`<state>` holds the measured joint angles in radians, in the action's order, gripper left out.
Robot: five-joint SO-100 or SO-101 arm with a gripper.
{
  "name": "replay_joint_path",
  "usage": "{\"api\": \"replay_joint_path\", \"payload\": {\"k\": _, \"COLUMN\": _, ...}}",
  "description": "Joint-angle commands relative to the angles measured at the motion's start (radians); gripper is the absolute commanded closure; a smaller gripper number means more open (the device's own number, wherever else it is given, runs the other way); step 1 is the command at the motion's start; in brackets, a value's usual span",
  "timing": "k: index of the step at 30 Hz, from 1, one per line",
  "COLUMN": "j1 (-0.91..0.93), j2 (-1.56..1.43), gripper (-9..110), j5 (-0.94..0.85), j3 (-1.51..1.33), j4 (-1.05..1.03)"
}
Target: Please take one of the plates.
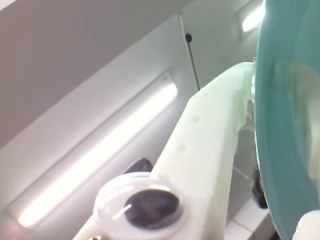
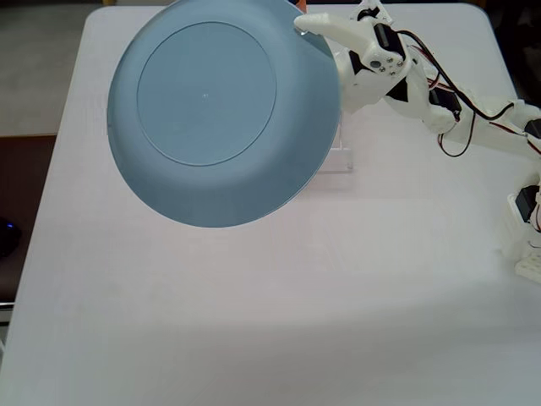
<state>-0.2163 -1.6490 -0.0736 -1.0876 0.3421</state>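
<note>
A: Above the white table (image 2: 254, 321), fixed view: the blue-grey plate (image 2: 221, 110) hangs in the air near the camera, its underside with the flat base ring facing the lens. It fills the upper left and centre of the frame.

B: Grip point?

A: Right-hand rim of the plate, as the fixed view shows it. The gripper (image 2: 314, 27) is clamped on that rim; one white finger (image 2: 334, 25) lies across the edge, and the white arm (image 2: 431, 106) with its red and black wires runs off to the right.

B: Wrist view?

A: Plate (image 1: 287, 125) on edge along the right side, teal-tinted, touching the white finger (image 1: 210, 130). Behind it, ceiling light strips (image 1: 100, 160).

B: Under the plate?

A: A clear stand (image 2: 334, 156) shows just past the lower right rim; contents hidden.
</note>
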Motion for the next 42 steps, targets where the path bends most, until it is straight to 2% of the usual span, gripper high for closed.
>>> {"api": "replay_joint_path", "payload": {"k": 1, "j1": 0.000, "j2": -0.025, "gripper": 102, "j5": -0.011, "j3": 0.023, "j4": 0.037}}
{"api": "replay_joint_path", "payload": {"k": 42, "j1": -0.015, "j2": -0.023, "gripper": 102, "j5": -0.020, "j3": 0.021, "j4": 0.037}}
